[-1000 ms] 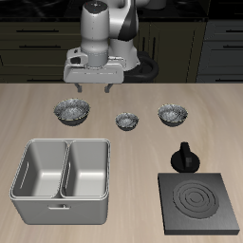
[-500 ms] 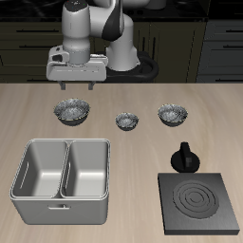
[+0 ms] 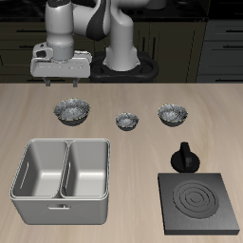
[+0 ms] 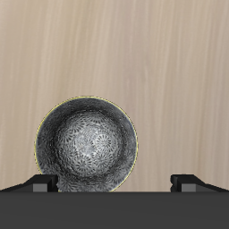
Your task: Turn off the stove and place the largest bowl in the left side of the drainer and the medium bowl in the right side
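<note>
Pincer (image 3: 61,83) open, empty; largest bowl (image 3: 72,111) sits on the worktop at its 5 o'clock, below.

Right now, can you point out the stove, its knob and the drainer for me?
Stove (image 3: 198,202): exterior view, on the middle of the dark coil rings.
Knob (image 3: 184,157): exterior view, on the knob's black body, just behind the hob plate.
Drainer (image 3: 65,169): exterior view, on the middle wall between its two compartments.
</note>
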### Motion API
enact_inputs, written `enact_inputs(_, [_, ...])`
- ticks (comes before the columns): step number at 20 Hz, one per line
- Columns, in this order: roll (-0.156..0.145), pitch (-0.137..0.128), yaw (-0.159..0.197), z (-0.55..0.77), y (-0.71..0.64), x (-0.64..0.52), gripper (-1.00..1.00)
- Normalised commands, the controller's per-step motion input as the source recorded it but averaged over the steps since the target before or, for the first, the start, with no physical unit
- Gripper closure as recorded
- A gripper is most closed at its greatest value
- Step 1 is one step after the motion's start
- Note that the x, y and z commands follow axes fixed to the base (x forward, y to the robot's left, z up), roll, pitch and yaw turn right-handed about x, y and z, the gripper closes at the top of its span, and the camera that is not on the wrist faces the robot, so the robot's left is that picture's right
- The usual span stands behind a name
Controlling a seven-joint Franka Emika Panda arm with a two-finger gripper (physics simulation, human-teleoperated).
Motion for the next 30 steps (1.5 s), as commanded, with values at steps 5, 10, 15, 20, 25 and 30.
enact_inputs(5, [-0.003,-0.027,-0.074,0.19,-0.54,0.01,-1.0])
enact_inputs(10, [-0.014,-0.026,-0.016,0.04,-0.46,0.05,-1.0])
enact_inputs(15, [-0.007,-0.003,0.007,-0.13,-0.1,0.07,-1.0])
enact_inputs(20, [0.019,-0.002,0.018,-0.12,0.08,0.04,-1.0])
enact_inputs(25, [0.039,0.005,0.009,-0.32,0.13,-0.08,-1.0])
enact_inputs(30, [0.024,0.035,-0.001,-0.28,0.01,-0.06,-1.0])
